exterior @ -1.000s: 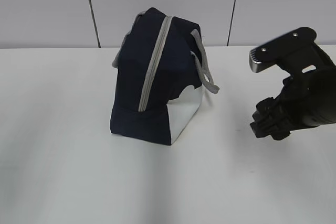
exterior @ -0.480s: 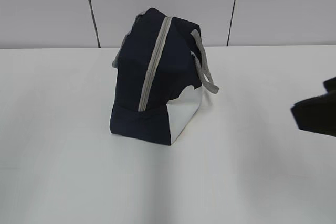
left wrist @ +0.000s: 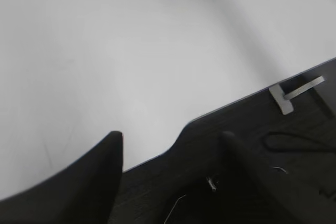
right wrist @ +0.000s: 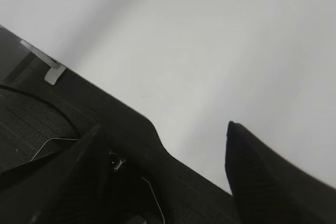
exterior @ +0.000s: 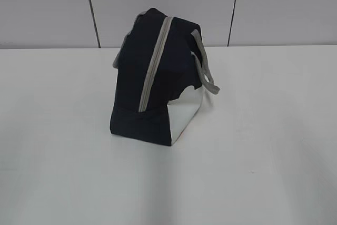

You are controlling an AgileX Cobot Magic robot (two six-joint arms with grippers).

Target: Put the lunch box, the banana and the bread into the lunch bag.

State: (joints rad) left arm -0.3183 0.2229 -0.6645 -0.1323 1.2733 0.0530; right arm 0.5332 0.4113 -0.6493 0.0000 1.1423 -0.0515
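Lunch bag (exterior: 156,80) zipped, unmoved | right gripper (right wrist: 163,145) withdrawn from exterior view, released | left gripper (left wrist: 170,156) released

The dark navy cloth lunch bag (exterior: 158,82) looks matt and soft, its white lower side panel (exterior: 185,113) smoother with a faint sheen. Its grey woven strap handles (exterior: 204,69) and grey zipper tape (exterior: 156,61) are matt fabric. The white table top (exterior: 253,146) is smooth, matt.
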